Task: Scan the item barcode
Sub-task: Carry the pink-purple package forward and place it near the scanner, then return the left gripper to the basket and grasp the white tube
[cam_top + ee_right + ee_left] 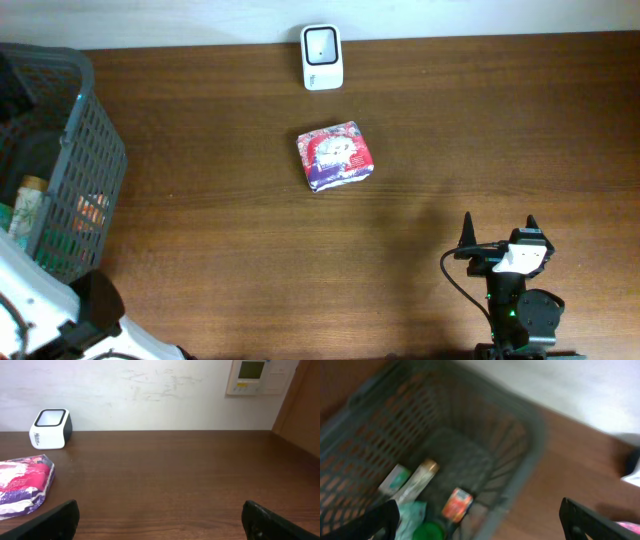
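As the overhead view has it: packet point(336, 157), one, flat on the table point(230, 250) at centre, a little in front of the scanner point(322, 57), which stands at the far edge; the two are near but apart. Printed wrapper in pink, white and purple, puffed and creased. Judged light, soft and yielding under pressure, with film that is likely slippery. Best taken across its short sides or by a crimped edge, with a gentle squeeze so the contents are not crushed. Barcode not visible; whether it is on the underside I cannot tell. Basket point(100, 150), grey, at the left edge. Right jaws near the bottom right, spread wide, empty, well apart from the packet, which lies ahead and to their left. Left jaws not made out here.

Left wrist view, blurred: left jaws wide open, holding nothing, over the basket. Inside lie a tube point(415, 487), a small orange box point(457, 504) and green goods point(427, 532). A pink sliver at the lower right edge may be the packet; if so, it lies off to the right of these jaws, outside the basket.

Right wrist view: right jaws open and empty, low over bare table. Packet at the far left, not between the jaws; scanner behind it against the wall point(150, 395). Reaching it would call for a move forward and left.
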Controlling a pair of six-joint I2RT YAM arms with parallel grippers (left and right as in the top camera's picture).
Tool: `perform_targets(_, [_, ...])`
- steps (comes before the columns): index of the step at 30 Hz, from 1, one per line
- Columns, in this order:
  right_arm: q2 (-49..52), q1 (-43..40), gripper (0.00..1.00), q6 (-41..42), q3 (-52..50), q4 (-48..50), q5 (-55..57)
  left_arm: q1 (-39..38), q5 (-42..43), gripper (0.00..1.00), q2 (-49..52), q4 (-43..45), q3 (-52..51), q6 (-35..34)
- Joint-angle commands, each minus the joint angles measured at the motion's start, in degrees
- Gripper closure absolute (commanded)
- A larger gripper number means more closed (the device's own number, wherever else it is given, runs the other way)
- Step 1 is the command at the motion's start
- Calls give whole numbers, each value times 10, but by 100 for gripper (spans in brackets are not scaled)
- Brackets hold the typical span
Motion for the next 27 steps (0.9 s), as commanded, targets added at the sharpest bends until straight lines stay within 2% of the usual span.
perform_targets(1, [-4,3,1,4,-5,-1,1,72,-19,15,-1,59,-136,-2])
perform_targets(4, [-4,3,1,4,-5,-1,1,93,-23,16,-1,131,-284,2])
perform_targets(8, [-4,3,1,4,-5,-1,1,92,-185,20,-1,292,-482,6])
perform_targets(13, [-4,3,1,4,-5,-1,1,93,-236,18,-1,475,-664,201])
perform_targets(15, [-4,3,1,4,-5,-1,1,94,-254,20,-1,534,-686,203])
perform_targets(17, [-4,3,1,4,-5,-1,1,94,-219,22,1,577,-686,223])
perform_targets(19, [-4,3,2,4,-5,-1,1,94,-182,23,7,583,-686,235])
perform_targets(22, [-4,3,1,4,-5,-1,1,94,-182,26,47,563,-686,235])
perform_targets(23, [-4,3,1,4,-5,-1,1,94,-195,37,60,549,-686,235])
perform_targets(24, [-4,3,1,4,-5,-1,1,94,-210,41,70,546,-686,235])
perform_targets(27, [-4,3,2,4,-5,-1,1,99,-213,37,85,535,-687,235])
